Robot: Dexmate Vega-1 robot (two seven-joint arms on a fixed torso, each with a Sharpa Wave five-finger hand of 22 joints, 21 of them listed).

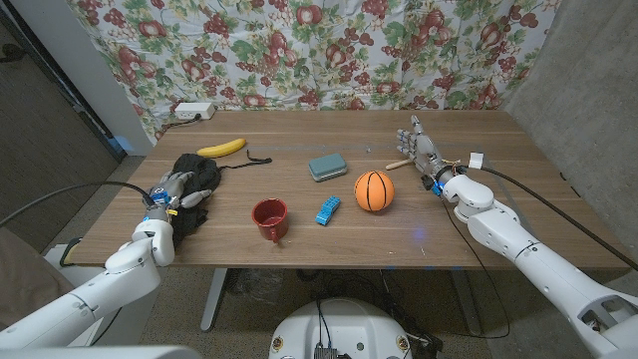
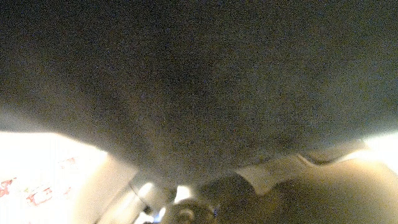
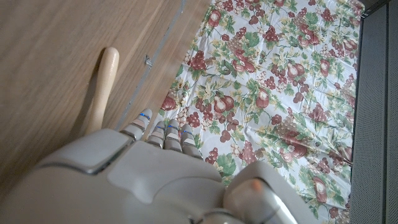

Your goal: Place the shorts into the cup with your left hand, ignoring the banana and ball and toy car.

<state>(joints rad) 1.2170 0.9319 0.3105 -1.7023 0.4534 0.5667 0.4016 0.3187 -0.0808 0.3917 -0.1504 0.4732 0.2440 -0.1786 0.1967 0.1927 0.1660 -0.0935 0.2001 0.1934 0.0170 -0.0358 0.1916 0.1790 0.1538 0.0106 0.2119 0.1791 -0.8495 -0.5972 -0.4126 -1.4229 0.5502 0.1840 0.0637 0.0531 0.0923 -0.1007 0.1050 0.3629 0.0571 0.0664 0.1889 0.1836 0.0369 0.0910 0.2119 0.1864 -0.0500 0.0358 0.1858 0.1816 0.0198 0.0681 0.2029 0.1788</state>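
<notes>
The left hand (image 1: 177, 192) is gripping the crumpled black fabric shorts (image 1: 202, 176) at the table's left side, with dark cloth covering its wrist view. The red ceramic cup (image 1: 269, 218) is standing nearby, a small blue toy car (image 1: 327, 209) and orange basketball (image 1: 374, 190) lying beyond it and a yellow banana (image 1: 221, 148) behind the shorts. The right hand (image 1: 423, 148) is waiting far right, fingers apart and holding nothing, beside a pale wooden handle (image 3: 102, 87).

Wood, cloth, glossy ceramic
Matt wood-grain table (image 1: 449, 234); soft black cloth shorts (image 1: 196, 177); shiny red cup (image 1: 269, 218); pebbled orange basketball (image 1: 374, 190); floral fabric backdrop (image 1: 329, 50); smooth wooden handle (image 3: 103, 84).

Black shorts (image 1: 197, 178) lying bunched at the table's left side, drawstring trailing toward the back, red cup (image 1: 270, 218) standing upright, mouth open, to their right
</notes>
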